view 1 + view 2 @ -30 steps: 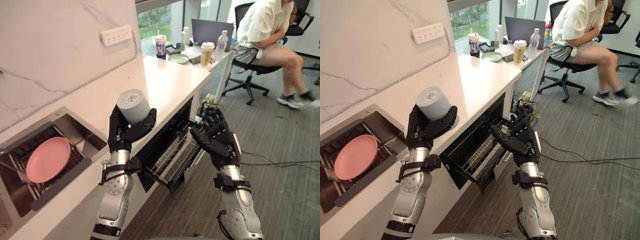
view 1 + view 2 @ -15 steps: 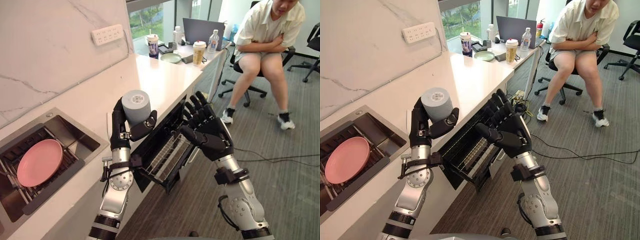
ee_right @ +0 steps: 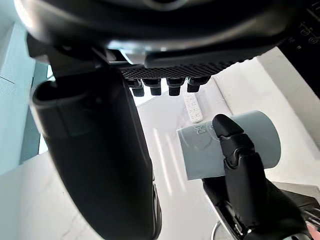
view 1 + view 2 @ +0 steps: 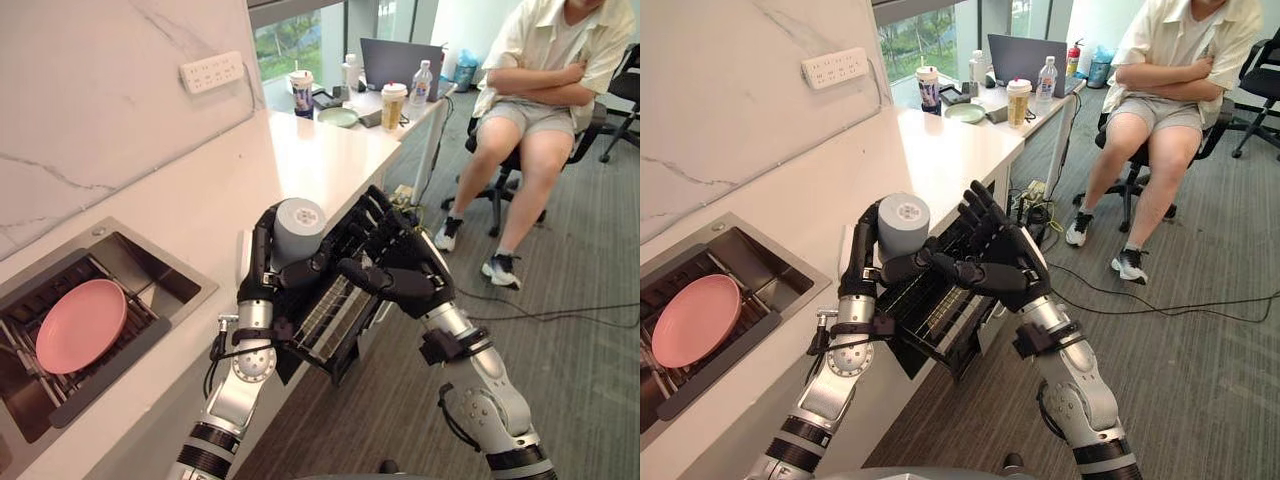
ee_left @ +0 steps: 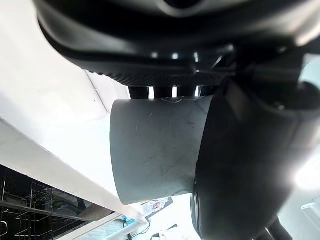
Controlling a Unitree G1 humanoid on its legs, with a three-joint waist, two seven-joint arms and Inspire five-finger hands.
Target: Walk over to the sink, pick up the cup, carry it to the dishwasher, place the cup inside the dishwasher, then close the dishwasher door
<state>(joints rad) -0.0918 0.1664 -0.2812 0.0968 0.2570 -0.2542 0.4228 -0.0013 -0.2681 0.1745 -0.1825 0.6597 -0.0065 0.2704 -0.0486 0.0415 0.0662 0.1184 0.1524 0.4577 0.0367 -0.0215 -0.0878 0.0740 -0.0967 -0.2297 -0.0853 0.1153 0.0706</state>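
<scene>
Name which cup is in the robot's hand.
The plain grey cup, gripped in the left hand; the two lidded drink cups stand far off by the laptop.

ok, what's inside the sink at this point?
A pink plate lying on a dark rack inside the sink. The plate covers whatever is under it. The cup is out, in the left hand.

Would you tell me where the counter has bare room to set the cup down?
The white countertop is bare from the steel sink to its far corner. The sink holds a round pink plate. The far desk is crowded with paper cups and a laptop. The left hand holds the grey cylindrical cup by the open right hand.
</scene>
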